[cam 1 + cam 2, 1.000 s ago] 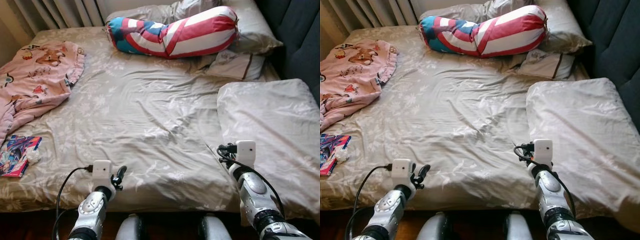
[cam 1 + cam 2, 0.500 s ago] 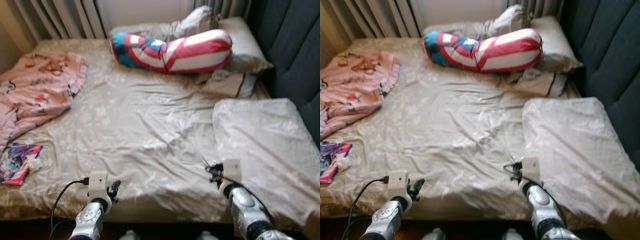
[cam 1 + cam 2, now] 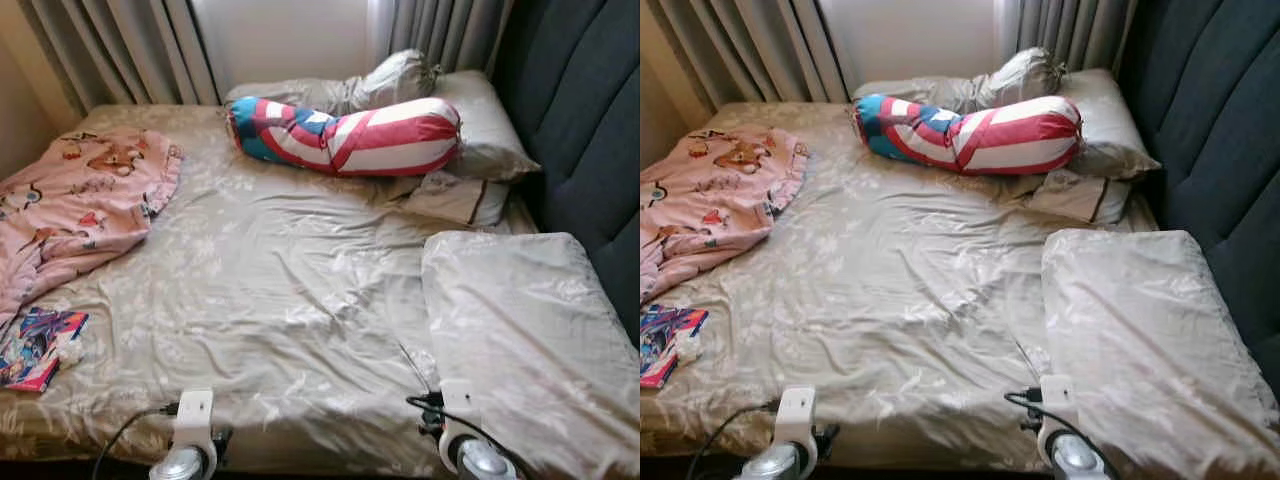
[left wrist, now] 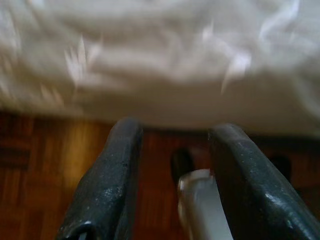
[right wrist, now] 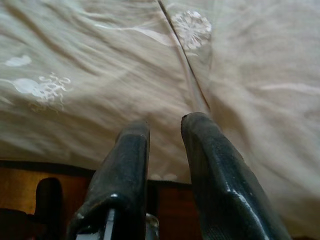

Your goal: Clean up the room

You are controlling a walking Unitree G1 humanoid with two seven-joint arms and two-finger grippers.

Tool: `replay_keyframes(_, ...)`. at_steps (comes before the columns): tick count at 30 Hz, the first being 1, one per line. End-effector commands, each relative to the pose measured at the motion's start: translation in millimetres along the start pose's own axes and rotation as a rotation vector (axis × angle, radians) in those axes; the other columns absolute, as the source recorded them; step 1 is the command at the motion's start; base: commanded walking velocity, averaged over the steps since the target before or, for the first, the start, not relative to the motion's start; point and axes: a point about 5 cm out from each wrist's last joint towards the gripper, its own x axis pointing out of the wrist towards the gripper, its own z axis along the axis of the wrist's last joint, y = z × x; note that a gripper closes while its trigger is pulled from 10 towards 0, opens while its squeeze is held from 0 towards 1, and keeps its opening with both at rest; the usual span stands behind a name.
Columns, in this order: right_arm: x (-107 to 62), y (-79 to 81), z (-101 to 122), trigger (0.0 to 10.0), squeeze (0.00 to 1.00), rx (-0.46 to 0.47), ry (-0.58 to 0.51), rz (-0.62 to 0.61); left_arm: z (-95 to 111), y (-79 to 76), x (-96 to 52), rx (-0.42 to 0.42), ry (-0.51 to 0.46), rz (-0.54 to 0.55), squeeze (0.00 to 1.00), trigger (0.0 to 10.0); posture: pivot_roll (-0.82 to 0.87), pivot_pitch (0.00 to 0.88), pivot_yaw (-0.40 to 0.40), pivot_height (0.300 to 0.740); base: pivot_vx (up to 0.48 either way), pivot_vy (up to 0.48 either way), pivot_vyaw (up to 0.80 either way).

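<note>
Left eye view: a rumpled beige floral bedsheet [image 3: 280, 300] is seen, with a soft pink printed blanket [image 3: 75, 200] bunched at its left and a glossy colourful book [image 3: 35, 345] near the left edge. The left gripper [image 4: 172, 150] and right gripper [image 5: 165, 135] are held slightly parted, empty, at the bed's foot.

Before me spreads the bed [image 3: 280, 290] under a rumpled beige floral sheet. Upper centre of the frame lies a red, white and blue bolster [image 3: 345, 135] against grey pillows [image 3: 470, 115]. A large pillow [image 3: 520, 340] fills the lower right, a pink blanket [image 3: 70, 205] the upper left, a colourful book [image 3: 35, 345] the lower left.
</note>
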Motion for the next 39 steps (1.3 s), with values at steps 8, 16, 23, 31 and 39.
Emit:
replay_keyframes(8, -6.2, -1.7, -26.3, 10.0, 0.00, -0.025, 0.080, 0.004, -30.3, 8.3, -7.3, -0.007, 0.096, 0.048, 0.00, 10.0, -0.07, 0.000, -0.002, 0.740, 0.000, 0.000, 0.00)
replay_keyframes(16, -8.8, -0.8, -36.1, 10.0, 0.00, -0.023, 0.112, 0.001, -29.1, 10.5, -7.3, -0.011, 0.091, 0.053, 0.00, 10.0, -0.07, 0.000, 0.005, 0.740, 0.000, 0.000, 0.00)
replay_keyframes(23, -10.2, -1.9, -41.0, 10.0, 1.00, -0.014, 0.129, -0.010, -27.0, 9.5, -6.4, 0.001, 0.095, 0.049, 0.00, 10.0, -0.08, 0.008, 0.012, 0.740, 0.000, 0.000, 0.00)
replay_keyframes(31, -12.9, -3.2, -49.2, 10.0, 1.00, -0.005, 0.151, -0.025, -36.8, 8.3, -9.1, 0.017, 0.114, 0.045, 0.00, 10.0, -0.08, 0.027, 0.016, 0.740, 0.000, 0.000, 0.00)
replay_keyframes(39, -13.6, -2.6, -51.5, 10.0, 0.00, -0.033, 0.158, -0.034, -40.8, 7.5, -10.6, -0.026, 0.105, 0.039, 0.00, 10.0, -0.08, 0.043, 0.020, 0.740, 0.000, 0.000, 0.00)
